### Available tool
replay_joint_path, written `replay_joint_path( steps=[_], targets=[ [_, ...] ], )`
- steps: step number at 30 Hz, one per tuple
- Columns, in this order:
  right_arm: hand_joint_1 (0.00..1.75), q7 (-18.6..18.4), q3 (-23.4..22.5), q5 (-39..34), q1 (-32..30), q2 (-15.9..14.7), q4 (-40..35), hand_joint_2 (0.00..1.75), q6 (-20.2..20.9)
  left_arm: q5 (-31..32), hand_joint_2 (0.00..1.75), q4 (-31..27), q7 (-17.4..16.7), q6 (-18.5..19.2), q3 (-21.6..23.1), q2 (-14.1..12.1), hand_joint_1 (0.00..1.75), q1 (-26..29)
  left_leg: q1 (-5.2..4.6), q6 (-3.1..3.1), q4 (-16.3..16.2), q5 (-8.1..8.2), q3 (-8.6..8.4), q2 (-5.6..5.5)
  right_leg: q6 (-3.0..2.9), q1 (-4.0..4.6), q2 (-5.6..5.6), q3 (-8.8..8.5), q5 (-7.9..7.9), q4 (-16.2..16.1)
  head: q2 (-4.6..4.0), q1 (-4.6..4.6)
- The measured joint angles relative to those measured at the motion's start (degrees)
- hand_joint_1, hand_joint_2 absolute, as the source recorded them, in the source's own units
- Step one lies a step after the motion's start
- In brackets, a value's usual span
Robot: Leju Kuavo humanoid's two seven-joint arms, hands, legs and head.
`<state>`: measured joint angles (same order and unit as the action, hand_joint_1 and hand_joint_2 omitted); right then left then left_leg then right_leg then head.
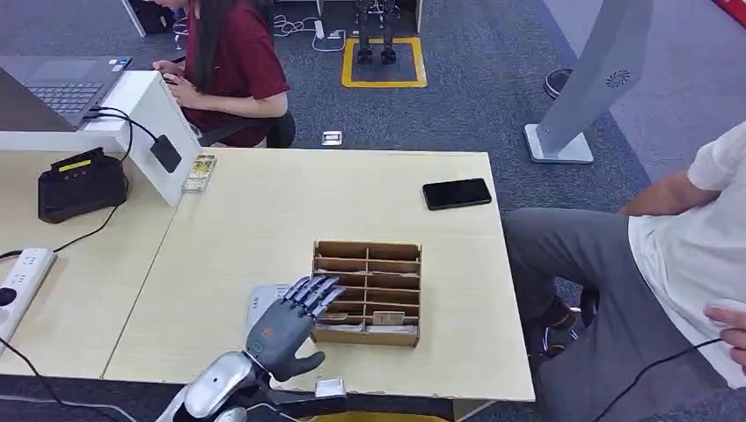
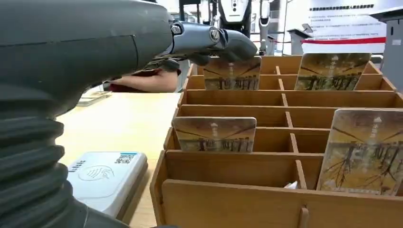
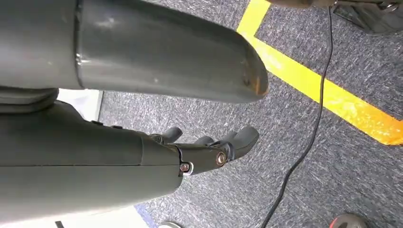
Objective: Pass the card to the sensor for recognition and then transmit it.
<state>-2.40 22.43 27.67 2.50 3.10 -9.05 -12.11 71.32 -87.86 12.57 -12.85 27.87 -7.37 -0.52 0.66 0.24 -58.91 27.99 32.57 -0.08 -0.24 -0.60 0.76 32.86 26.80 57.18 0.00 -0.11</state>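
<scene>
A pale wooden table (image 1: 352,202) fills the middle of the head view, with a second table (image 1: 62,255) joined at its left. At the right edge a seated person (image 1: 651,264) in a white shirt and grey trousers takes up the lower right; another person (image 1: 233,66) in a dark red top sits at the upper left behind a white stand with a laptop (image 1: 62,83). A wooden rack (image 1: 368,292) of slotted compartments stands low in the centre of the frame. The left hand (image 1: 286,325) reaches over the rack's left side with its fingers stretched flat and apart, grasping nothing; in the left wrist view its fingertips (image 2: 228,42) lie just above a card (image 2: 232,73) standing upright in a far slot, though contact cannot be told. Further cards (image 2: 215,134) stand in other slots. The white sensor (image 2: 107,178) lies on the table just left of the rack. A black phone (image 1: 457,193) lies at centre right. The right hand (image 3: 209,152) hangs over grey carpet, fingers stretched out, empty.
</scene>
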Motion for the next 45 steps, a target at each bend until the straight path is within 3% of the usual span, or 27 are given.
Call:
replay_joint_path(
  steps=[17,18,19,45],
  targets=[
    [0.00,0.1,0.0,-0.1,0.0,0.0,0.0,0.00,-0.1,0.3,1.75,1.5,0.0,0.1,-0.2,1.2,0.00,-0.7,0.00,0.00,0.0,0.00,0.00,0.00,0.00,0.00,0.00,0.00,0.00,0.0,-0.02,0.00],
    [0.00,0.1,0.0,-0.1,0.0,0.0,0.0,0.00,-0.1,0.3,1.75,1.5,0.0,0.1,-0.2,1.2,0.14,-0.7,0.00,0.00,0.0,0.00,0.00,0.00,0.00,0.00,0.00,0.00,0.00,0.0,0.00,0.00],
    [0.00,0.1,0.0,-0.1,0.0,0.0,0.0,0.00,-0.1,0.3,1.75,1.5,0.0,0.1,-0.2,1.2,1.75,-0.7,0.00,0.00,0.0,0.00,0.00,0.00,0.00,0.00,0.00,0.00,0.00,0.0,0.00,0.00],
    [0.00,0.1,-0.1,-0.7,0.0,0.0,0.0,0.00,-0.1,-0.2,1.75,1.6,0.6,0.5,-1.1,1.3,1.75,-1.0,0.00,0.00,0.0,0.00,0.00,-0.01,0.00,0.00,0.00,-0.01,0.00,0.0,0.00,0.00]
  ],
)
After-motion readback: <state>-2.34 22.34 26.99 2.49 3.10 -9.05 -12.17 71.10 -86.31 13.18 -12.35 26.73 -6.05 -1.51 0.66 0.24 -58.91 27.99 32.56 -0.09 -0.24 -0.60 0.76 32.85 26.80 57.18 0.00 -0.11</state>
